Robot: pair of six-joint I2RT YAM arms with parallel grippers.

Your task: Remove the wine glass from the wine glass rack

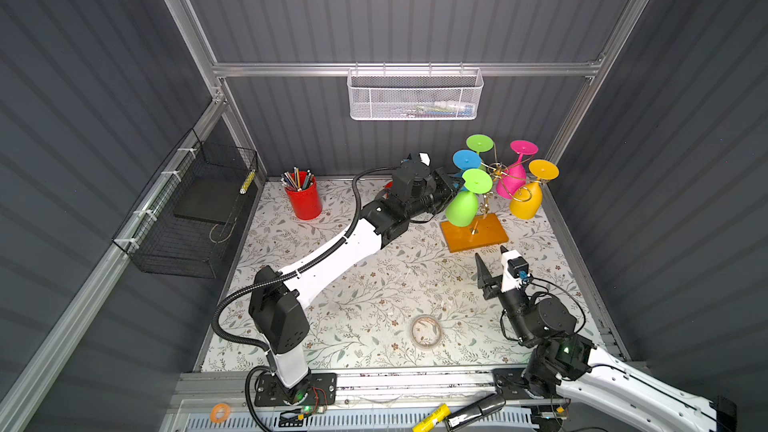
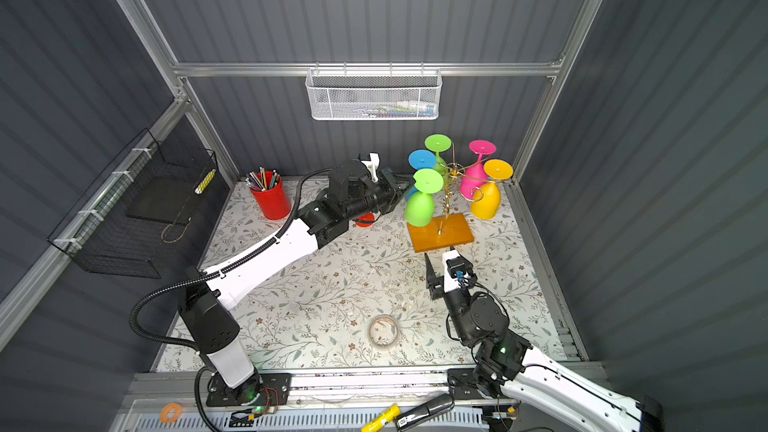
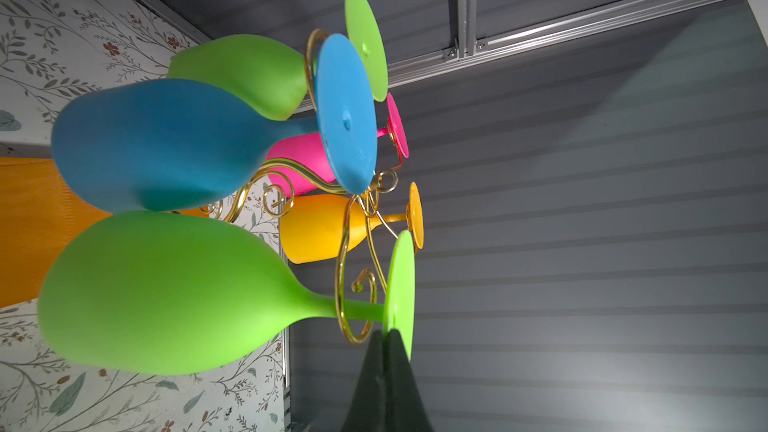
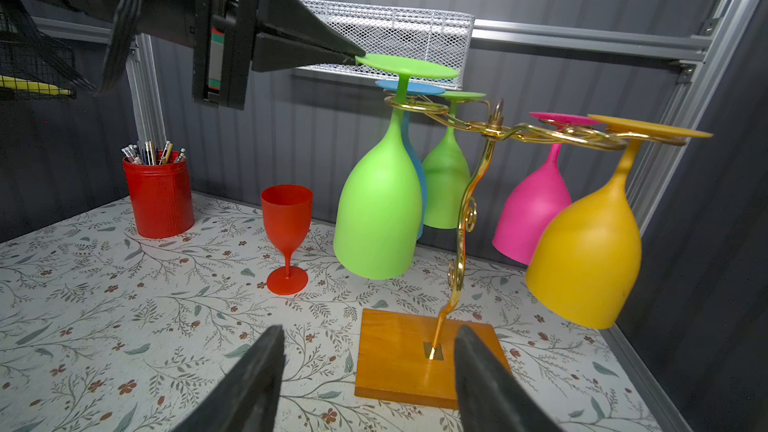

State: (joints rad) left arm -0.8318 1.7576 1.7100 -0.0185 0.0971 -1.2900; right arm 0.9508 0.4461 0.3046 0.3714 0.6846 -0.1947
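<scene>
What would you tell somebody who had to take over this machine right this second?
Left end effector: shut on the foot rim of the front green wine glass, which hangs upside down on the wine glass rack.
Right end effector: open, empty, just in front of the rack.
Done: a red wine glass stands upright on the table; grip taken.
Left: slide the green glass off its wire arm. Blue glass, second green glass, pink glass, yellow glass also hang there.
</scene>
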